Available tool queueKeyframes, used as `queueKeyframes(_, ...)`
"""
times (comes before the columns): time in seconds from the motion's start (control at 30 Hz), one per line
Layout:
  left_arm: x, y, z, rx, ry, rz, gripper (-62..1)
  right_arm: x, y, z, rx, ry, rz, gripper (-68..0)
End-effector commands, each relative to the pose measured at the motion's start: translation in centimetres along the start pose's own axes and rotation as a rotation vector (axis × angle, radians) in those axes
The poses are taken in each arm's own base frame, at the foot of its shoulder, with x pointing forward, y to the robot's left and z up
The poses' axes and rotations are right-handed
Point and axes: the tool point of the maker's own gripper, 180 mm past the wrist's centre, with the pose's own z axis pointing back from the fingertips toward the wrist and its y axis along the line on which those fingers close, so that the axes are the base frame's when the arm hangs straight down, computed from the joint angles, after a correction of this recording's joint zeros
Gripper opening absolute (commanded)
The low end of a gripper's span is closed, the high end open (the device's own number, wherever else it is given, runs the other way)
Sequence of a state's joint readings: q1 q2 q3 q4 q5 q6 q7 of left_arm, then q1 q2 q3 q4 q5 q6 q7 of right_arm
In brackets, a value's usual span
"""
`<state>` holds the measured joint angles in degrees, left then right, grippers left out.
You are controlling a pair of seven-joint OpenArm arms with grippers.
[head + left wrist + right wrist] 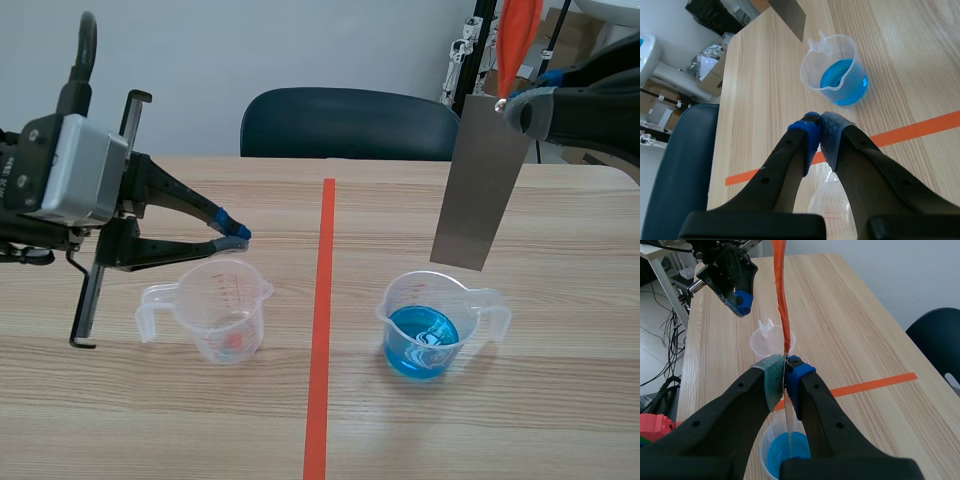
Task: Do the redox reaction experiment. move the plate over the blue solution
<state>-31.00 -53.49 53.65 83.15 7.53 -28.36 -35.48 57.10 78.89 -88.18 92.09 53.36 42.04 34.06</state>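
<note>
Grey plate (480, 180) hangs above the beaker of blue solution (430, 325)

The right gripper (512, 103) is clenched on the plate's top edge at 2 o'clock in the scene view; the plate hangs nearly upright, its lower edge just over the beaker's far rim, the beaker on the worktop (560, 400) at 4 o'clock; the left gripper (235, 232), closed on nothing, hovers above an empty beaker (215, 310) at 8 o'clock.

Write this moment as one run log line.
right gripper: shut on metal plate | metal plate: hanging over blue solution beaker, not in liquid | left gripper: shut, empty, by clear beaker
</note>
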Motion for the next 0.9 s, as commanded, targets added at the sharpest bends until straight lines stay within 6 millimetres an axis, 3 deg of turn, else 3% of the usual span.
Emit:
queueKeyframes(0.0,0.8,0.9,-0.4,0.014,-0.029,-0.016,-58.2,0.6,0.1,0.2,0.003,-0.028,-0.012,-65.8)
queueKeyframes(0.5,0.7,5.1,-3.5,0.071,-0.048,-0.064,-58.2,0.7,0.1,0.2,0.003,-0.033,-0.012,-65.8)
queueKeyframes(0.87,3.0,6.4,-5.7,0.088,-0.131,-0.089,-58.2,0.9,0.1,0.2,0.001,-0.039,-0.011,-65.8)
